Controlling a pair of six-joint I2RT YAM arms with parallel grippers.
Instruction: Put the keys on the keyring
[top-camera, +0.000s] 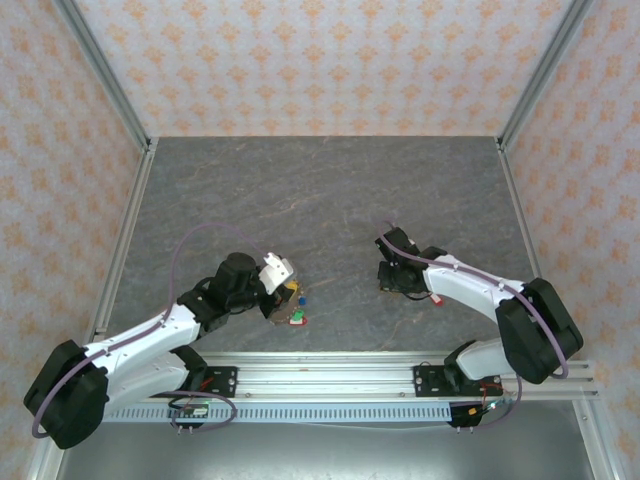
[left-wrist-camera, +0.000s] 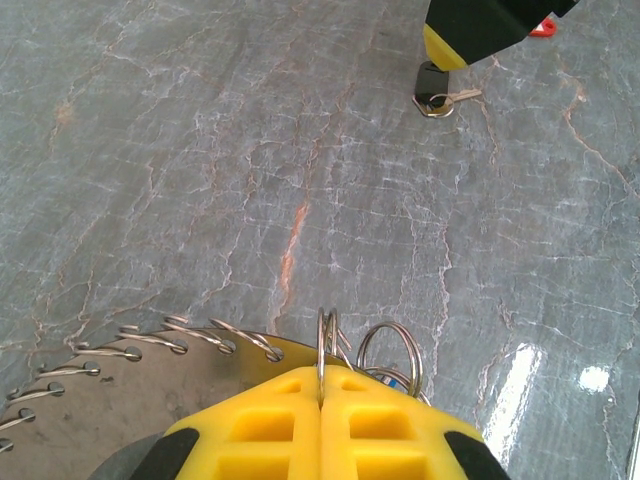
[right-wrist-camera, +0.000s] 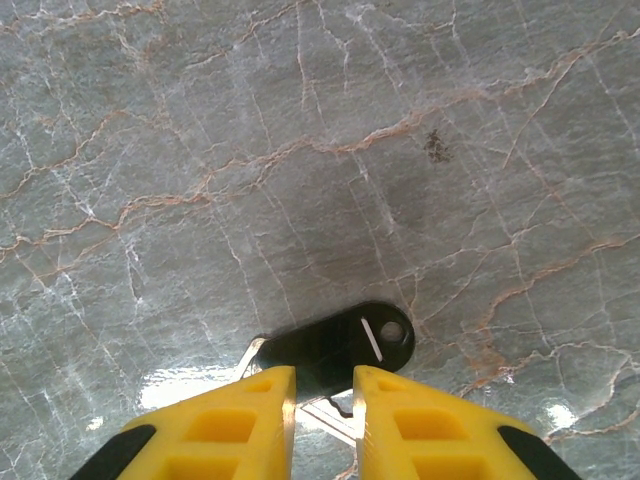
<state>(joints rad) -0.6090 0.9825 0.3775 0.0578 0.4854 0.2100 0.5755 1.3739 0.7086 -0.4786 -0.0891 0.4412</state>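
While left gripper (left-wrist-camera: 321, 378) clenches keyring (left-wrist-camera: 150, 345) at table's (right-wrist-camera: 300, 150) 7 o'clock, coloured-tag keys (top-camera: 296, 305) bunched against it, I judge job part done at best; whether those are threaded, cannot tell. Right gripper (right-wrist-camera: 325, 378) at 4 o'clock hovers over black key (right-wrist-camera: 345, 345) lying flat, well apart from ring. That key, plus red tag (left-wrist-camera: 543, 28) beyond, looks left to thread.

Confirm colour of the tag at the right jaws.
Black tag, white stripe by its hole; right wrist view shows best.
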